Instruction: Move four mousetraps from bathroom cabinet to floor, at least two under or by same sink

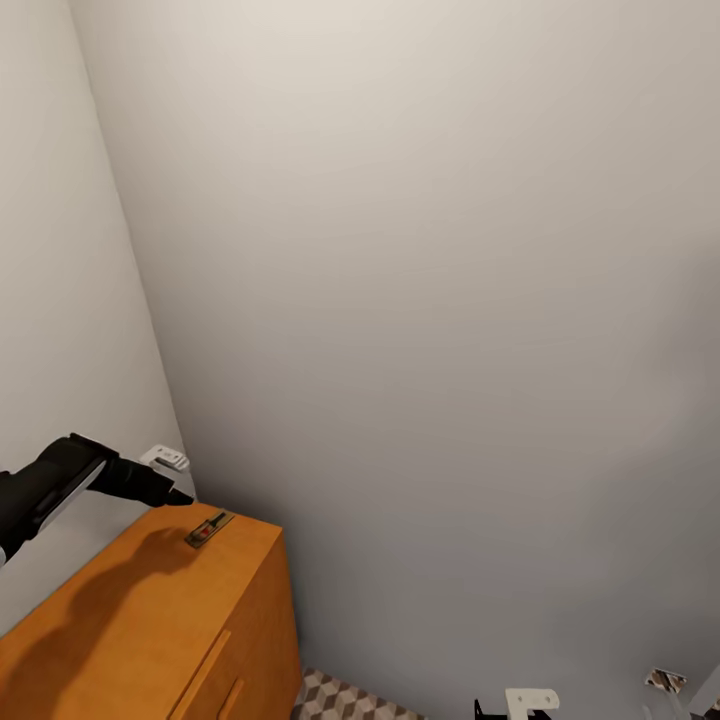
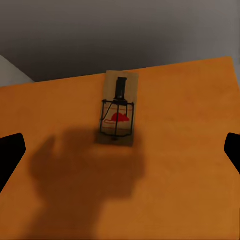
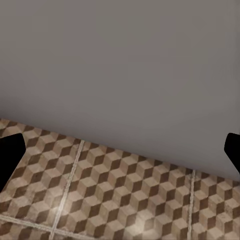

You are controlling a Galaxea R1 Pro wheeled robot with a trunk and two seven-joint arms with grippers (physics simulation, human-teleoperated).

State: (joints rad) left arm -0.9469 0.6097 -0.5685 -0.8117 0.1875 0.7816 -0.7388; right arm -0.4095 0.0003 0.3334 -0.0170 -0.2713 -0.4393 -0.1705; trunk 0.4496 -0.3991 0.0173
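Note:
One mousetrap (image 1: 208, 528), a small tan board with a dark wire frame and a red mark, lies flat on the top of the orange-brown cabinet (image 1: 130, 620) near its far corner by the wall. My left gripper (image 1: 170, 480) hovers just short of it, above the cabinet top. In the left wrist view the mousetrap (image 2: 117, 114) lies ahead of the left gripper (image 2: 120, 155), which is open with nothing between its black fingertips (image 2: 10, 152). My right gripper (image 3: 120, 155) is open and empty over the cube-patterned bathroom floor (image 3: 115, 195). The sink and the other mousetraps are out of view.
Plain grey walls meet in a corner behind the cabinet. The cabinet front shows slim bar handles (image 1: 205, 672). A strip of patterned floor (image 1: 340, 698) shows right of the cabinet's base. A small flat object (image 1: 665, 682) at the lower right is too small to identify.

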